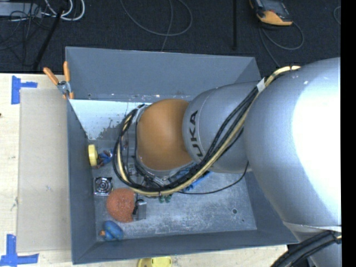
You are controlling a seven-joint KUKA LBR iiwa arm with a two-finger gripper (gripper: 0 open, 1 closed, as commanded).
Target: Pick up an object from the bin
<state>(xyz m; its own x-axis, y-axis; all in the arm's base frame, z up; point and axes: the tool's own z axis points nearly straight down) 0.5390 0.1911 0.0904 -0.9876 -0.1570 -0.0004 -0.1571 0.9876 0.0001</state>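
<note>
The grey arm [300, 149] looms closest, reaching into the bin [161, 71]. Its orange wrist cover [161, 132] hides most of the gripper [139, 206], so I cannot tell whether that is spread or closed. Just beside its tip, toward the bin's left front corner, lies a rust-brown ball [119, 204]. Best to centre over the ball before closing, clear of the blue lump [113, 231] and the silvery part [103, 186].

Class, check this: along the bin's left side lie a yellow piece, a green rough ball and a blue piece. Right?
No. The camera view shows the rough ball is reddish-brown, not green; the yellow piece and the blue piece are as stated.
</note>
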